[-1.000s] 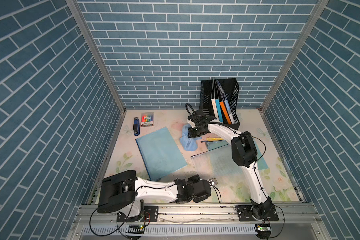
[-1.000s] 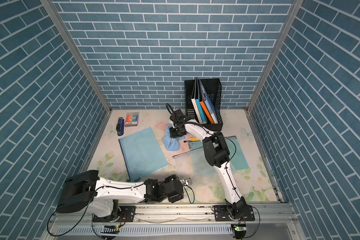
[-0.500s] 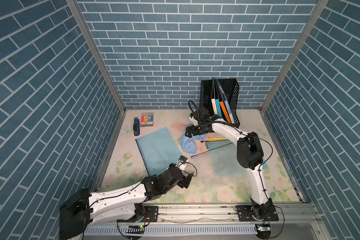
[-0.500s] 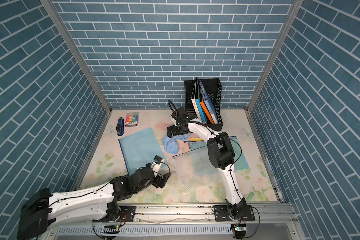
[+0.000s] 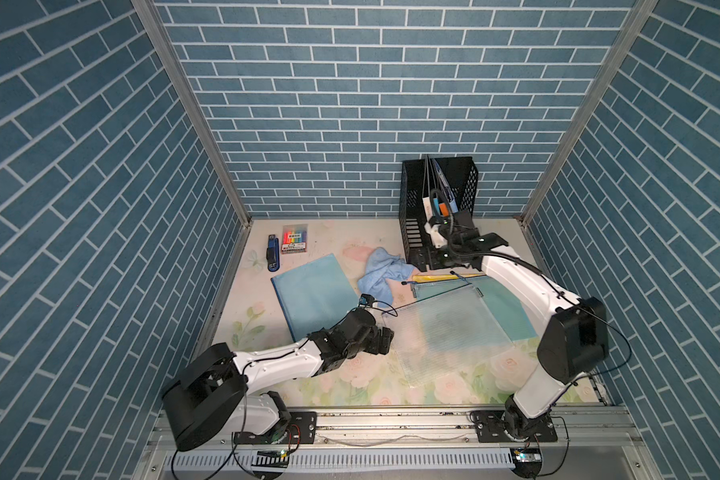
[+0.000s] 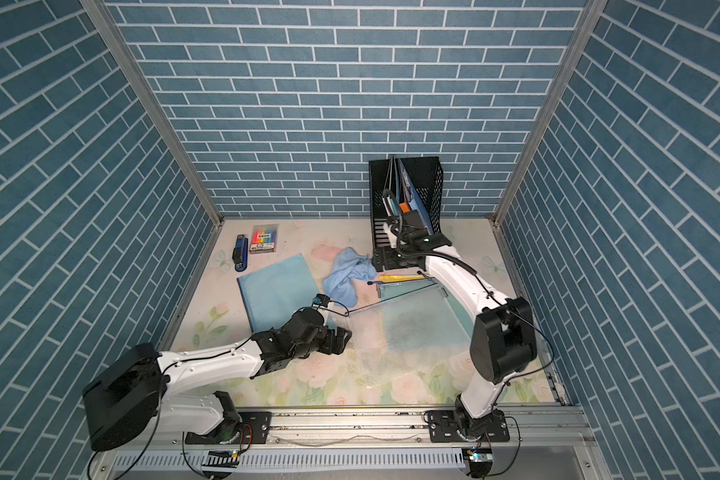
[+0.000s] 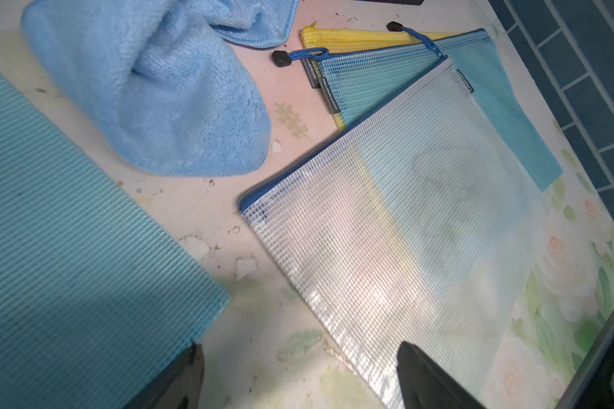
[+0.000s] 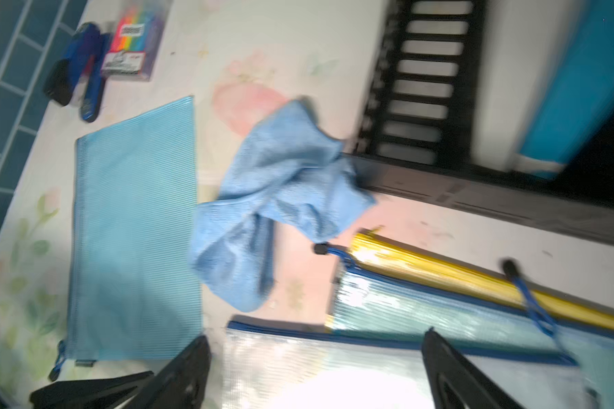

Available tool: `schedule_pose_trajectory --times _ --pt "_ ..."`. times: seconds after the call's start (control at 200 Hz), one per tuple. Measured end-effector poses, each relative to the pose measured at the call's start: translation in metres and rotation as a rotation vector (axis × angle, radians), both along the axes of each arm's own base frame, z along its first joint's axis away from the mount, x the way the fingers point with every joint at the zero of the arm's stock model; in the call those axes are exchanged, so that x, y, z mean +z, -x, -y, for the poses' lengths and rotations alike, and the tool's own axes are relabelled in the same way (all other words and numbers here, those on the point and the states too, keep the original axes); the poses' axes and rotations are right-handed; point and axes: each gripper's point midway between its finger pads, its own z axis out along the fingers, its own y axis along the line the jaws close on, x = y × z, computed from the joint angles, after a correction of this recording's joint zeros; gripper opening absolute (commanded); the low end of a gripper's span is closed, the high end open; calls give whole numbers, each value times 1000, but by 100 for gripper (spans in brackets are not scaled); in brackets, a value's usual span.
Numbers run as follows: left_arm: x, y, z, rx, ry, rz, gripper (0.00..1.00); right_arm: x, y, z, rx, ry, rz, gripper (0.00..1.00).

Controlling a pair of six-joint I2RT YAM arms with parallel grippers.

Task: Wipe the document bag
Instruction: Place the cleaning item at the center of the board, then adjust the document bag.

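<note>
The clear mesh document bag (image 5: pixel 449 336) (image 6: pixel 408 332) lies flat right of centre, with a dark smudge on it. It fills the middle of the left wrist view (image 7: pixel 387 230). A crumpled blue cloth (image 5: pixel 381 272) (image 6: pixel 346 274) (image 7: pixel 163 95) (image 8: pixel 280 198) lies loose behind the bag's left corner. My left gripper (image 5: pixel 385 340) (image 6: pixel 341 338) (image 7: pixel 298 382) is open at the bag's left edge, with nothing between its fingers. My right gripper (image 5: pixel 422 259) (image 6: pixel 385 259) (image 8: pixel 319 375) is open and empty, just right of the cloth by the file rack's foot.
A teal mesh bag (image 5: pixel 314 297) lies to the left. A second teal bag (image 5: pixel 508 307) and a yellow one (image 5: pixel 441 276) lie partly under the clear bag. A black file rack (image 5: pixel 437 199) stands at the back. A stapler (image 5: pixel 272 257) and marker pack (image 5: pixel 294 240) sit back left.
My right gripper opened, let the cloth drop and drew back right toward the rack. My left arm swung from the front edge to the clear bag's left edge.
</note>
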Motion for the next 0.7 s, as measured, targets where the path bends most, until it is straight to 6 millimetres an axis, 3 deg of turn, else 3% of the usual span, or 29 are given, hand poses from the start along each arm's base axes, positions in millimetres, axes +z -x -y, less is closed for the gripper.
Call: schedule_pose_trajectory --times 0.145,0.215,0.275,0.415,0.701 --pt "-10 -21 3 43 19 -50 91 -38 -1 106 -231 36 -99 82" --pt "-17 -24 4 50 16 -75 91 -62 6 143 -317 42 -171 79" --pt "-23 -24 7 46 12 -94 91 -79 12 163 -364 48 -227 77" --pt "-31 -26 14 41 10 -117 91 -110 14 172 -368 71 -308 65" --pt "-28 -30 15 54 23 -108 91 -146 -1 169 -317 123 -361 61"
